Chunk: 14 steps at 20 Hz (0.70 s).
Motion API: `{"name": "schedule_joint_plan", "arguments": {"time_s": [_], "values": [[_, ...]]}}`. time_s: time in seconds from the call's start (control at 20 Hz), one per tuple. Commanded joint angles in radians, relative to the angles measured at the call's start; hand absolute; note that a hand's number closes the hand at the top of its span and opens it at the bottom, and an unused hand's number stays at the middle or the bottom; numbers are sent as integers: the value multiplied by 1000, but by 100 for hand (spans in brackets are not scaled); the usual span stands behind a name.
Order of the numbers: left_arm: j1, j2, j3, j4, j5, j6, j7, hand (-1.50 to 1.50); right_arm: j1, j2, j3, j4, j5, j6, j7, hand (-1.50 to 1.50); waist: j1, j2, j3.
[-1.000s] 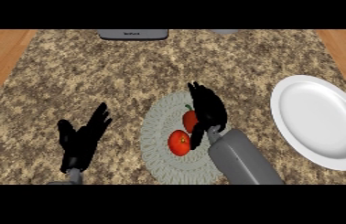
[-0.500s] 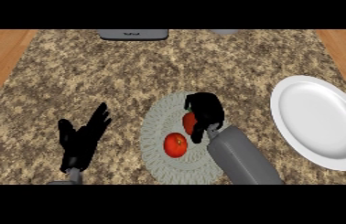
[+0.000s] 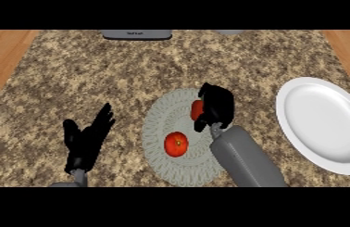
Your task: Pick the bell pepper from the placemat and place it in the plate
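Observation:
A round grey woven placemat lies in the middle of the counter. At its upper right a red bell pepper shows partly under my right hand, whose fingers curl down round it. The pepper is starting to lift off the mat. A white plate lies to the right, partly cut off by the view's edge, with nothing on it. My left hand rests open at the lower left, fingers up, away from the mat.
A second red round fruit with a pale stem spot lies on the placemat's lower middle, beside my right forearm. A grey appliance sits at the counter's far edge. Wooden floor shows at both upper corners.
My right hand's fingers went from straight above the mat to curled round the bell pepper. The left hand has not moved; the other red fruit has shifted a little to the left.

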Motion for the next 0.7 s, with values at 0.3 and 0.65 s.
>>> {"name": "schedule_joint_plan", "arguments": {"time_s": [0.3, 0.65], "values": [[13, 3, -3, 4, 0, -6, 17, 0, -152, 2, 8, -10, 349, -352, 522, 150, 1, -6, -1], [4, -2, 24, 10, 12, 9, 5, 0, -130, 2, -92, -123, 519, -436, 626, 150, -20, -9, -1]]}}
